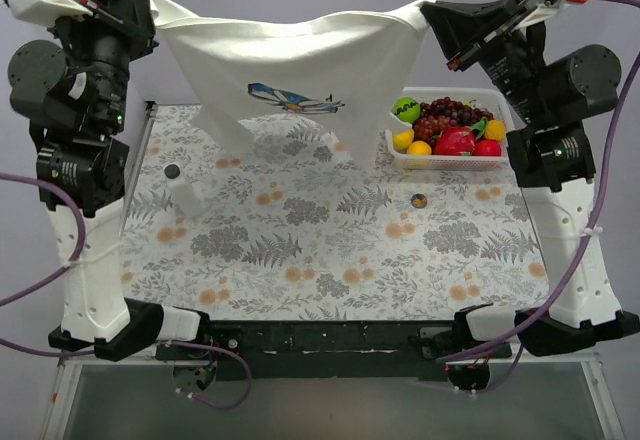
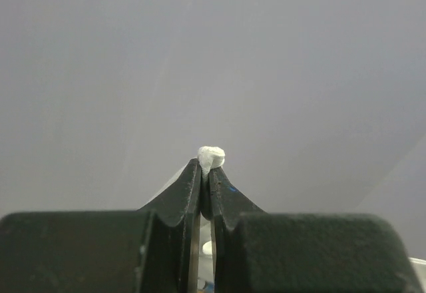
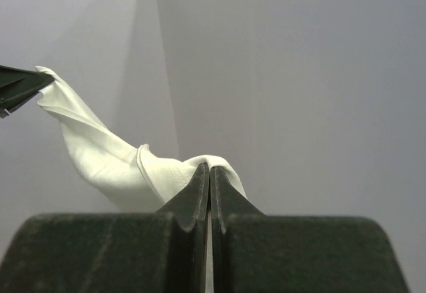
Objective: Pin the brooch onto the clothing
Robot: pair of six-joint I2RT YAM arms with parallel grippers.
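The white T-shirt [image 1: 300, 60] hangs in the air, stretched between my two grippers above the back of the table, its blue-and-white print [image 1: 295, 98] facing the camera. My left gripper [image 1: 148, 2] is shut on its left corner; a small wad of white cloth [image 2: 212, 154] pokes out past the fingertips [image 2: 193, 180]. My right gripper [image 1: 432, 12] is shut on the right corner, with cloth [image 3: 113, 160] trailing left from it. The brooch [image 1: 172, 171], a small dark round piece, lies on the table in front of the fruit basket, below the shirt and apart from both grippers.
A white basket [image 1: 450, 163] of toy fruit stands at the back right, under the right gripper. The brooch lies in front of it. A white bottle with a dark cap stands at the left. The table has a floral cloth [image 1: 320, 250].
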